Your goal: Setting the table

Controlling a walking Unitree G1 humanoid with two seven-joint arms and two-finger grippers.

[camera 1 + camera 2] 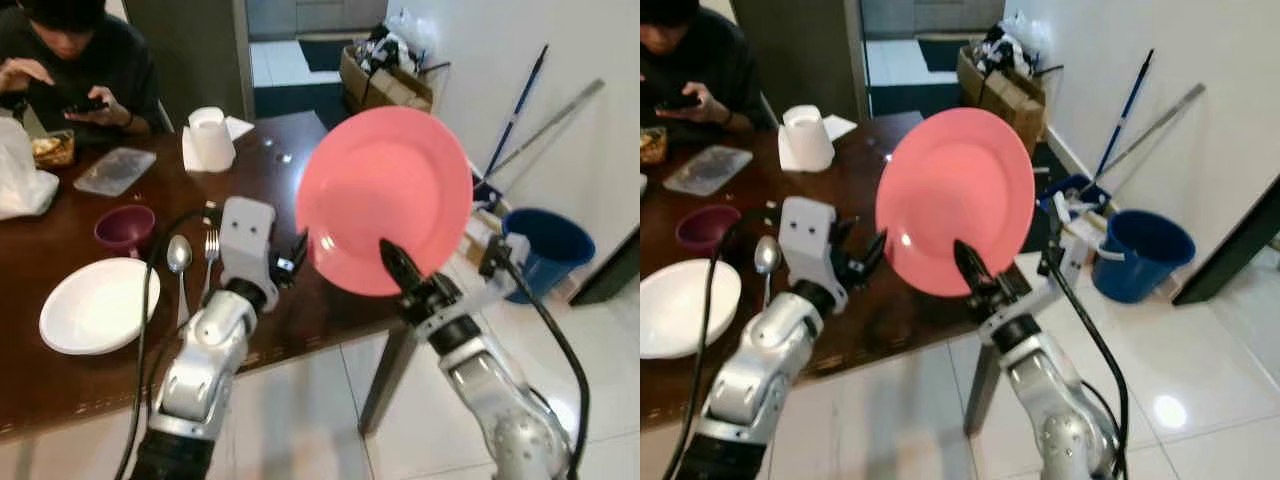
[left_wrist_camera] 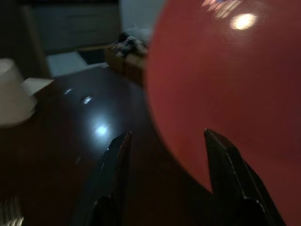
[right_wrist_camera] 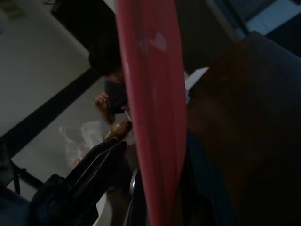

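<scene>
Pink plate [image 1: 385, 195] held upright above the bench [image 1: 290, 190] corner, clamped at its lower rim by right gripper [image 1: 402, 268] fingers, likely for carrying edge-on. Left gripper [image 1: 298, 255] just beside, fingers apart, seemingly ready to steady it.

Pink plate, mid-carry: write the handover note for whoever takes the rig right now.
Right hand: shut on the pink plate's lower rim, holding it upright over the table's right corner.
Left hand: open, empty, just beside the plate.
Already laid: white plate, spoon, fork, purple cup.
A person sits at the far side.
Left: lower the pink plate flat onto the bare table and release.
</scene>
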